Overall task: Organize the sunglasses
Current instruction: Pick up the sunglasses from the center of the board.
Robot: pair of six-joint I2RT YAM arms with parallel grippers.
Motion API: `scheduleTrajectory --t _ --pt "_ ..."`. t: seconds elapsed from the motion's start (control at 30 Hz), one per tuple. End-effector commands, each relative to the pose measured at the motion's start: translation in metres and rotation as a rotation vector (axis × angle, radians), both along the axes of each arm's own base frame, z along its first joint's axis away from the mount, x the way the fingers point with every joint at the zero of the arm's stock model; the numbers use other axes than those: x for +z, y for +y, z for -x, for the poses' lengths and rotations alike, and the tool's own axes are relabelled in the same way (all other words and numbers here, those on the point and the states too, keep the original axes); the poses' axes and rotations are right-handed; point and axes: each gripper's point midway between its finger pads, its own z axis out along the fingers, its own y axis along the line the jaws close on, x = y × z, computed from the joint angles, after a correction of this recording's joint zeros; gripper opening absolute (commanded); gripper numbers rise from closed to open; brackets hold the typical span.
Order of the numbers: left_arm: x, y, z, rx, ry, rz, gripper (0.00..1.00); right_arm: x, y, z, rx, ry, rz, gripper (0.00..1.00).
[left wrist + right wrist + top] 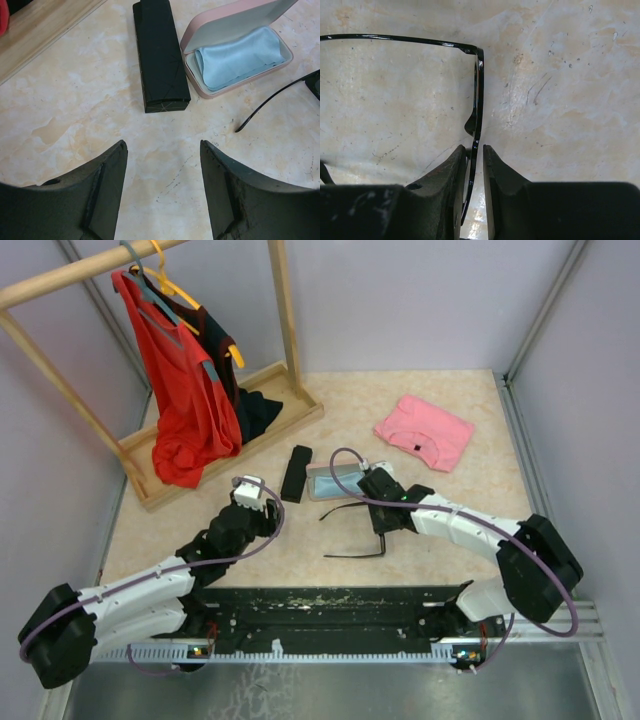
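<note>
Black-framed sunglasses (352, 554) lie unfolded on the marble table, temples pointing left. My right gripper (381, 527) stands over their front. In the right wrist view the thin frame (479, 90) runs between the two fingers of the right gripper (475, 150), which are close on either side with slim gaps. My left gripper (255, 502) hovers open over bare table; in the left wrist view nothing lies between the fingers of the left gripper (162, 145). One temple tip (272, 102) shows at the right. I see only this one pair.
An open pink case (330, 480) (240, 55) holding a blue cloth sits beside a shut black case (296, 472) (160, 55). A wooden clothes rack (285, 415) with a red garment (190, 410) stands at the back left. A folded pink shirt (423, 430) lies at the back right.
</note>
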Motion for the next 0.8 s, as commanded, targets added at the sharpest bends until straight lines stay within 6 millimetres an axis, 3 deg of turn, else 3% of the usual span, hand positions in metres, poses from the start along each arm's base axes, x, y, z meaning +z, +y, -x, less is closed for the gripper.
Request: scheduleTrajectory --t 0.0,0.77 --pt "0.0031 -0.0039 -0.0006 -0.018 -0.018 0.011 0.66 0.0019 0.0080 -0.0107 -0.007 -0.041 -0.020 0.20" --pt "0.0011 -0.0059 -0.0004 -0.031 -0.015 0.003 0.65 -0.0073 0.0080 -0.0108 0.002 -0.021 0.002 0.09"
